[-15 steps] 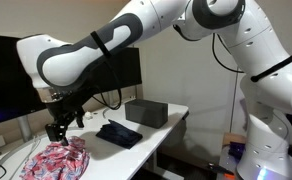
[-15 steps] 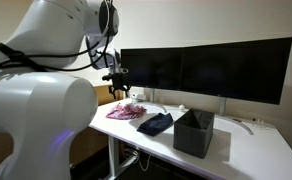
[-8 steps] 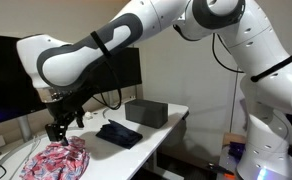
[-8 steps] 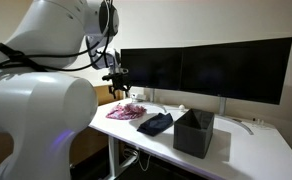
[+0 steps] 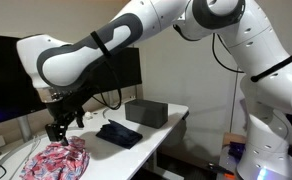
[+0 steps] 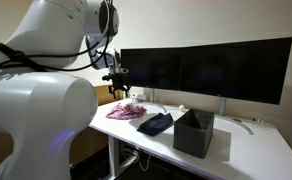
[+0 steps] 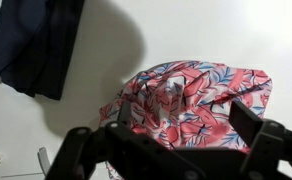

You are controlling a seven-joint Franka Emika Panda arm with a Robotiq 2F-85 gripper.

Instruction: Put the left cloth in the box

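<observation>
My gripper [image 5: 56,130] hangs just above the left cloth [image 7: 201,95], jaws spread wide and holding nothing (the wrist view shows a finger on either side of the crumpled mound, neither touching it as far as I can tell). The cloth lies bunched near one end of the table [image 5: 152,136]. The navy cloth [image 5: 119,133] lies between it and the box [image 5: 146,112], which stands well apart towards the other end.

I judge this to be the approach for the pick: nothing is lifted, and nothing is in the box yet. Next I should come straight down until the fingers straddle the highest fold, then close on a good thickness of fabric. After that I should lift high enough that the trailing edges clear the navy cloth and the box's near wall before carrying across. The risk, I think, is pinching only a thin layer and having the rest drag.
</observation>
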